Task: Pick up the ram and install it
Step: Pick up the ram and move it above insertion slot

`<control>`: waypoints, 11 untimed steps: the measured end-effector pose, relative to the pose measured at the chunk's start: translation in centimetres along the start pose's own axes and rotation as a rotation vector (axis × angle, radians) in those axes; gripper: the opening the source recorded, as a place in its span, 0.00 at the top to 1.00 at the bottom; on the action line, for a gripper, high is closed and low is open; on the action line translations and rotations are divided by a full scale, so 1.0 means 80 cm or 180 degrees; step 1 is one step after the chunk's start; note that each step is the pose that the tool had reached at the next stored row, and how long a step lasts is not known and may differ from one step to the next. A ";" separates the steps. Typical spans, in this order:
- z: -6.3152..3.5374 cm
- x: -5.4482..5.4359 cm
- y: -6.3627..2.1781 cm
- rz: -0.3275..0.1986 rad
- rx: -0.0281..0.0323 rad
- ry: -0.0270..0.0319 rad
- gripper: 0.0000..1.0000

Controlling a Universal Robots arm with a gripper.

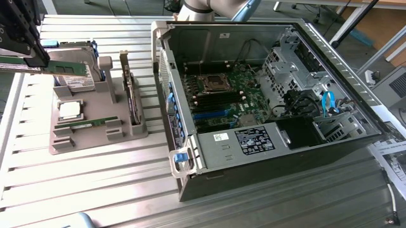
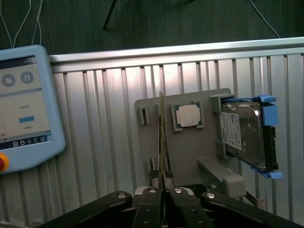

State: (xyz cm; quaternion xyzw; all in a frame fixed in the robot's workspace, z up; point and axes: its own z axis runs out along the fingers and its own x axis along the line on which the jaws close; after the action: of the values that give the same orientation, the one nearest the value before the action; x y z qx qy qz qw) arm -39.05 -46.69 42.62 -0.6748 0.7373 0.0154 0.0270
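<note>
The ram (image 1: 63, 69) is a thin green stick held above the grey holder (image 1: 95, 137) at the exterior view's left. My black gripper (image 1: 37, 60) is shut on it and keeps it lifted off the holder. In the wrist view the ram (image 2: 162, 128) shows edge-on, sticking out from between the fingers (image 2: 151, 199) of my gripper (image 2: 162, 187). The open computer case (image 1: 266, 156) lies to the exterior view's right, with its motherboard (image 1: 231, 85) and dark memory slots (image 1: 219, 100) exposed.
The holder also carries a square silver processor (image 1: 70, 109), a second green stick (image 1: 85, 124), an upright card (image 1: 130, 95) and a hard drive (image 2: 242, 133). A blue teach pendant (image 2: 23, 104) lies on the slatted metal table (image 1: 95, 190). Papers (image 1: 390, 152) lie beyond the case.
</note>
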 end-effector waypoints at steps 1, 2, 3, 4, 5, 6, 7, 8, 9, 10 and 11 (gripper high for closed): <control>0.000 0.000 0.000 0.0000 0.0000 0.0000 0.87; -0.001 0.000 0.000 0.0000 0.0000 0.0000 0.87; -0.001 0.000 0.000 0.0000 0.0000 0.0000 0.87; -0.001 0.000 0.000 0.0000 0.0000 0.0002 0.87; -0.001 0.000 0.000 0.0000 0.0000 0.0002 0.87; -0.001 0.000 0.000 0.0000 0.0000 0.0003 0.87; -0.001 0.000 0.000 0.0000 0.0000 0.0003 0.87; -0.001 0.000 0.000 0.0000 0.0000 0.0003 0.87; -0.001 0.000 0.000 0.0000 0.0000 0.0003 0.87; -0.001 0.000 0.000 0.0000 0.0000 0.0003 0.87; -0.001 0.000 0.000 0.0000 0.0000 0.0003 0.87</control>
State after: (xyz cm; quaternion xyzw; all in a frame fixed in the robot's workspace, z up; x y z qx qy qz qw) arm -39.05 -46.68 42.68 -0.6748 0.7373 0.0151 0.0267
